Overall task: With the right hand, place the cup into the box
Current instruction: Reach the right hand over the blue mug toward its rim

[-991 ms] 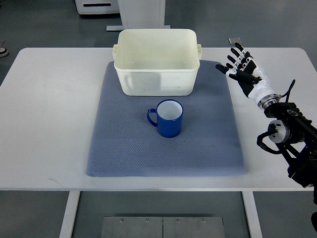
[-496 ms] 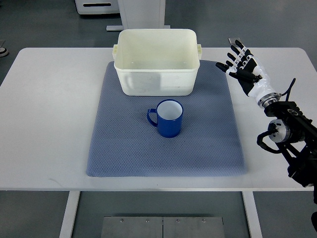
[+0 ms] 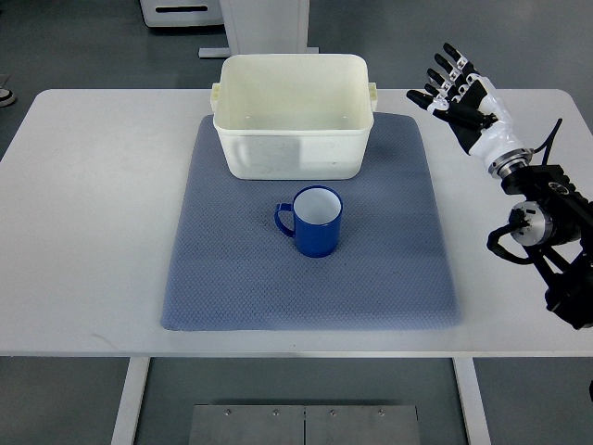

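- White rectangular tabletop (image 3: 93, 232) fills most of the view, seen from steeply above, with grey floor showing beyond its far edge and below its near edge.
- Grey-blue woven fabric mat (image 3: 241, 287), roughly square with rounded corners, lies flat on the middle of the table.
- Cream plastic rectangular box (image 3: 292, 153) with an open top and small lugs on its short sides stands upright on the far part of the mat; its inside shows only bare walls and floor.
- Black jointed robot arm (image 3: 547, 232) comes in from the right edge of the picture and reaches toward the far right corner of the table, with a dark cable looping beside it.
- Right hand (image 3: 468, 102), black-fingered with a white palm shell, sits at the end of that arm, beyond the mat's far right corner and just right of the box without touching it. Its fingers (image 3: 445, 79) are spread and nearly straight, pointing away toward the far edge, and it holds nothing.
- Dark blue enamel cup (image 3: 316, 222) with a white inside and a loop handle on its left stands upright on the mat near the centre, just in front of the box and apart from it. It is well apart from the right hand.
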{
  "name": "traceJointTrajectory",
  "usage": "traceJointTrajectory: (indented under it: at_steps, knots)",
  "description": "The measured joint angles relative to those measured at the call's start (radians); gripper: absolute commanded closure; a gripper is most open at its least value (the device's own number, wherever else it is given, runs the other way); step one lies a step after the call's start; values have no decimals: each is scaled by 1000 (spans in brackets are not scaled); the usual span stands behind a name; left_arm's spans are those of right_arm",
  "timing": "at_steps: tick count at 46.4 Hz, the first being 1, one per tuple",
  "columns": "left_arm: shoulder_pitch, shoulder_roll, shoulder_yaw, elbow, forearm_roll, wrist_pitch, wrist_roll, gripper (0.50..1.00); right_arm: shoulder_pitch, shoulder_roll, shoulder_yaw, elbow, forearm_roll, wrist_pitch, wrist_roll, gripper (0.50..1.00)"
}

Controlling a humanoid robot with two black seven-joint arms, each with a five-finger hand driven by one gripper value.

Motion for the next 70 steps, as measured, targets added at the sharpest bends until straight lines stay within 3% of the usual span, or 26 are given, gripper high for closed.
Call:
traceJointTrajectory:
  at_steps: [12, 26, 70]
  knots:
    - [0, 0, 0, 0, 0, 0, 0, 500, 27, -19, -8, 144, -21, 58, -21, 500]
    - [0, 0, 0, 0, 0, 0, 0, 500, 30, -52, -60, 225, -193, 199, -23, 500]
    - [0, 0, 0, 0, 0, 0, 0, 500, 20, -53, -307, 216, -342, 175, 16, 502]
